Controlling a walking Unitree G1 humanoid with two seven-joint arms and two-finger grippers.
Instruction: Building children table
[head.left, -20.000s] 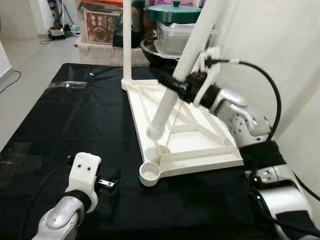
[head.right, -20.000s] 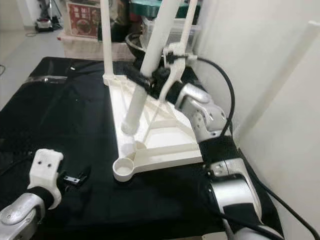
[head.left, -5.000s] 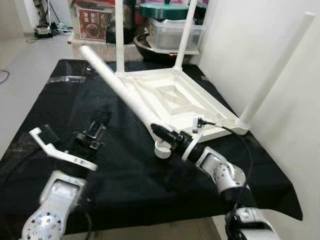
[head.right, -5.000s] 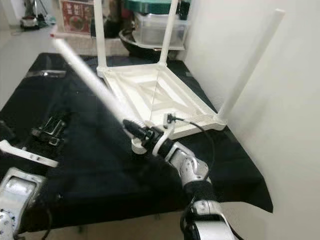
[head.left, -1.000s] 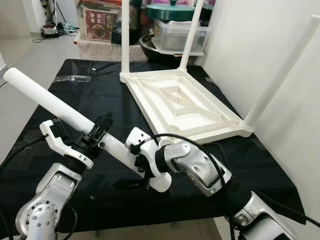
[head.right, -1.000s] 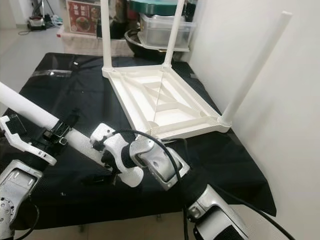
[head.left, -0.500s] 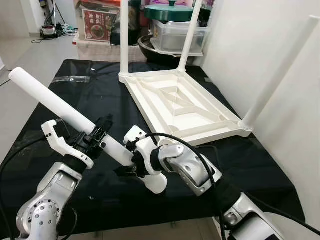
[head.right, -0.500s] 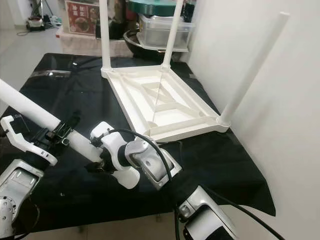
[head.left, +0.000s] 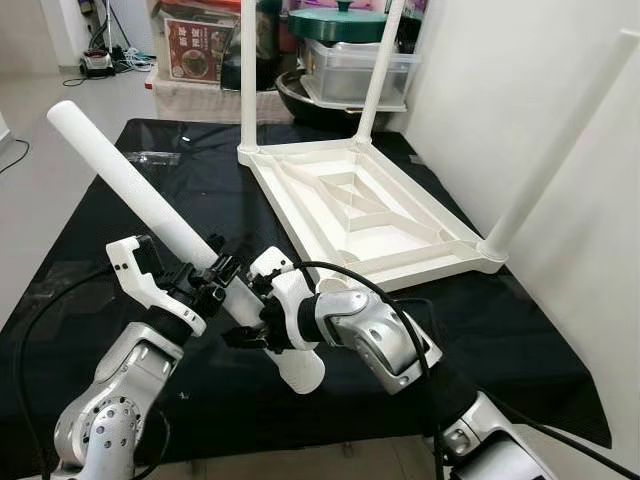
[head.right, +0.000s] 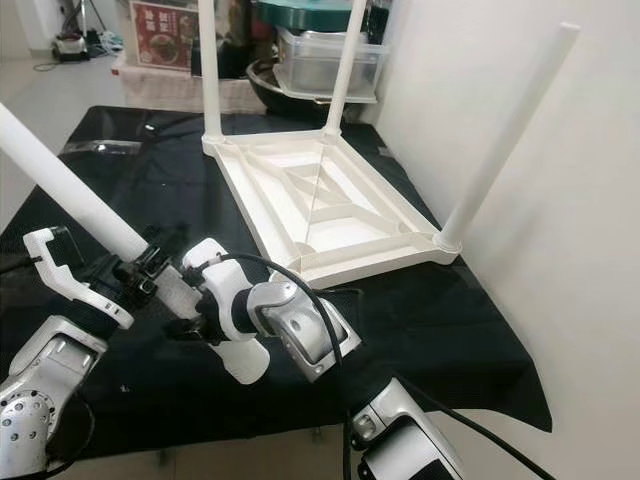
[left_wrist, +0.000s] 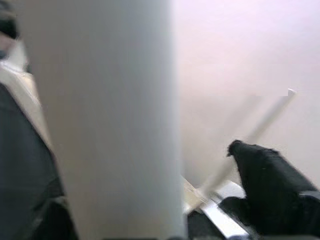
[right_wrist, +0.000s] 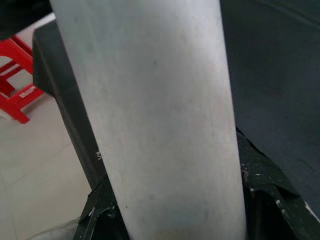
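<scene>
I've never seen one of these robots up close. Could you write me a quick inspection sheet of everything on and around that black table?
Surface: black cloth covering the table.
Job's things: white tabletop lying upside down with three legs standing up from its corners; a fourth loose leg held slanting above the cloth.
Clutter: clear plastic strip on the cloth.
Grippers: right gripper clamps the loose leg and left gripper is open around it, side by side near its lower end.
Cables: black cable looping over the right arm.
Surroundings: white wall on the right; pots and a clear box behind the table.
</scene>
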